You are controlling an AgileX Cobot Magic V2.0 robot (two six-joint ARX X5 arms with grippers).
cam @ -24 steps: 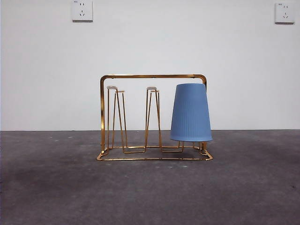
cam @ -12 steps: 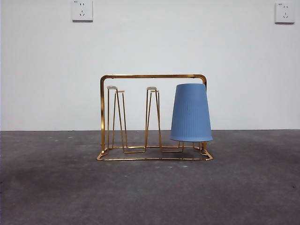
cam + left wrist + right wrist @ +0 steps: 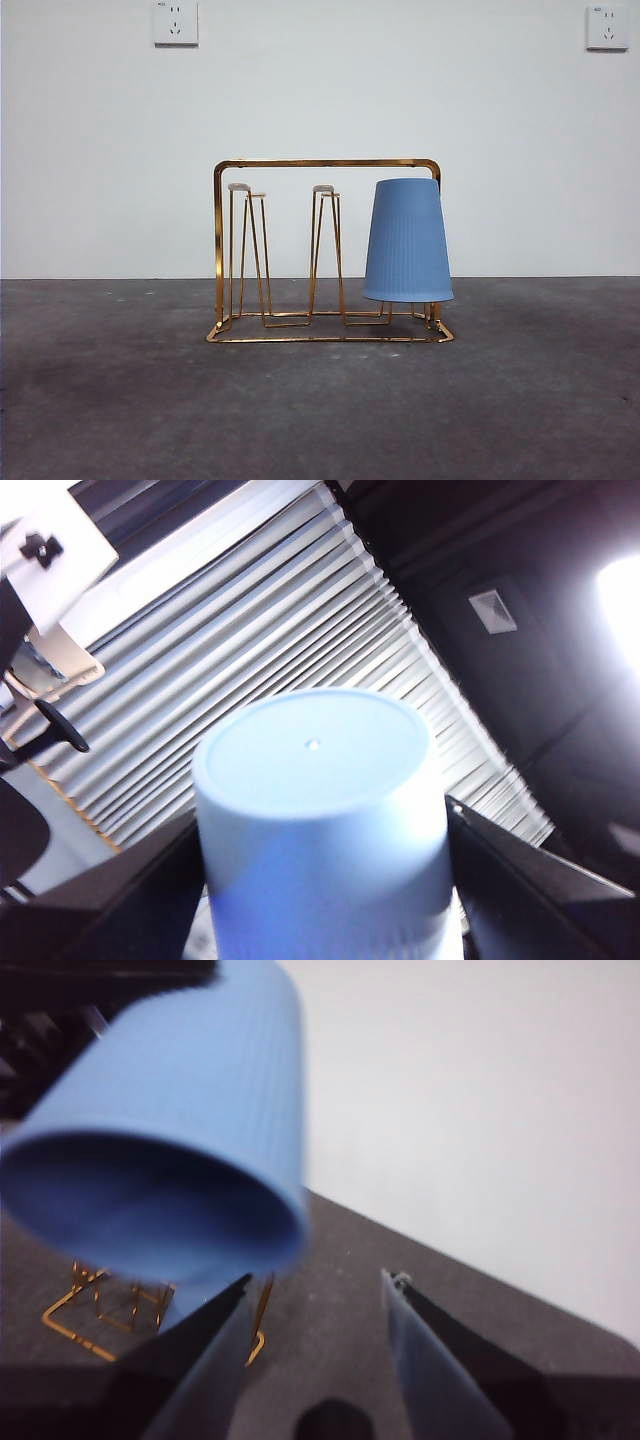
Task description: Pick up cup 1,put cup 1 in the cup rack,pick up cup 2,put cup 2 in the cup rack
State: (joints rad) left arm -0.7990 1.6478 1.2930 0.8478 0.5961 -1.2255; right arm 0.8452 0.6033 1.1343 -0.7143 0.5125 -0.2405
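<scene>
— While you look across the surface (image 3: 120, 400), what is the cup rack (image 3: 325, 163) like?

— It is thin gold-coloured wire: a rectangular base, an arched handle frame over it, and slim upright pegs with pale tips. It stands in the middle of the dark grey surface, before a white wall.

— And the cups?

— One ribbed blue cup (image 3: 407, 240) sits mouth-down over the right-hand peg, its rim just above the base. The left and middle pegs are bare.

— Your grippers?

— My left gripper (image 3: 322, 815) is clamped on a second blue cup (image 3: 315, 750), a jaw on either side, its flat bottom pointing away from my wrist. My right gripper (image 3: 318, 1280) is partly open and empty, close to the racked cup.
</scene>
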